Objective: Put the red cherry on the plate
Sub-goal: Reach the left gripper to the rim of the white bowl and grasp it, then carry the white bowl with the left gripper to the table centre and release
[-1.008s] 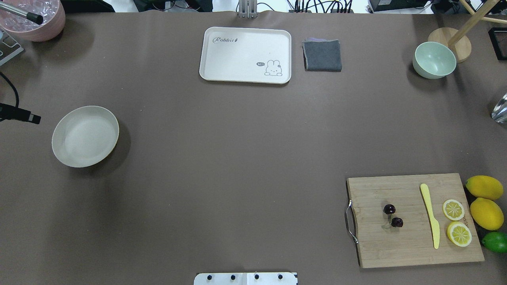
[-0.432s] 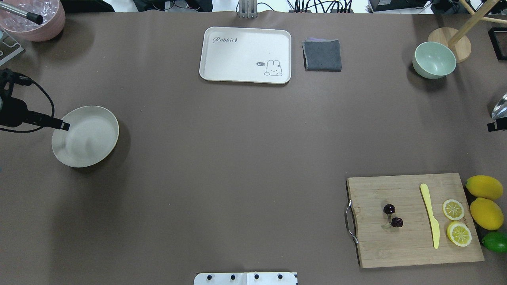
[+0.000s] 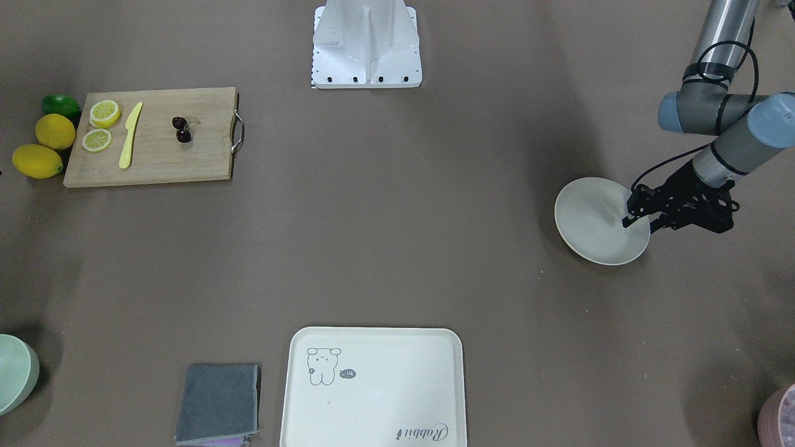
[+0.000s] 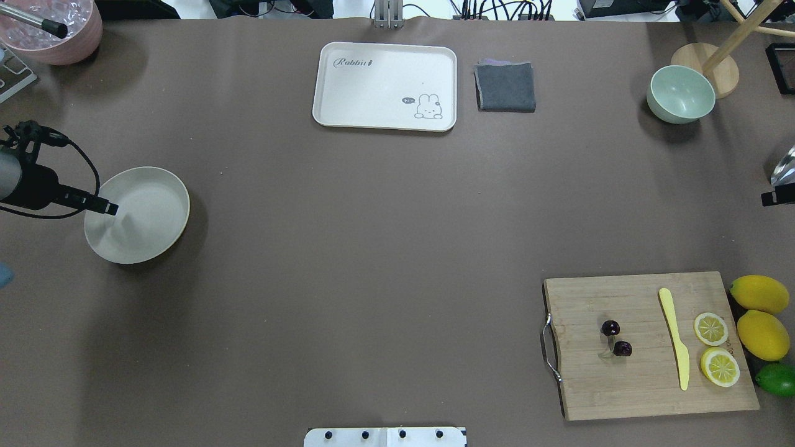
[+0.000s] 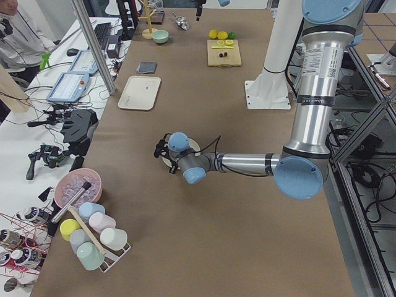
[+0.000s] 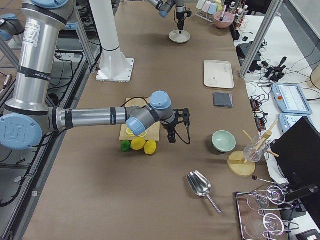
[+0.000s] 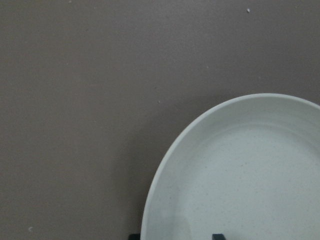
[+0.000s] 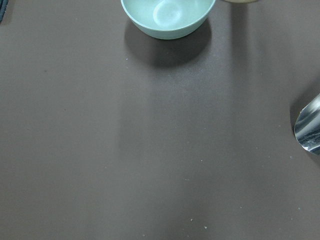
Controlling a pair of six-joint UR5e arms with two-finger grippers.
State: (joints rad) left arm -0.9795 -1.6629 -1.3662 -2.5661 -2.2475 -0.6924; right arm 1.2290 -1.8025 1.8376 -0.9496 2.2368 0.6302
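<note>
The red cherry [image 4: 615, 338] is a dark pair lying on the wooden cutting board [image 4: 646, 385] at the near right, also seen as the cherry [image 3: 181, 129]. The off-white plate [image 4: 146, 217] sits at the far left of the table. My left gripper [image 4: 102, 206] hangs low over the plate's left rim, and the left wrist view shows its two fingertips [image 7: 217, 236] apart, one on each side of the rim of the plate [image 7: 250, 175], so it is open. My right gripper [image 4: 776, 197] barely shows at the right edge, far from the cherry; its jaws are hidden.
On the board lie a yellow knife [image 4: 674, 335] and lemon slices [image 4: 711, 329], with lemons [image 4: 761, 335] and a lime beside it. At the back are a rabbit tray [image 4: 385, 81], grey cloth [image 4: 505, 87], mint bowl [image 4: 680, 93] and pink bowl [image 4: 56, 31].
My left arm has come in from the left edge to the plate's rim, and the plate has shifted slightly right. The right gripper's tip has appeared at the right edge.
</note>
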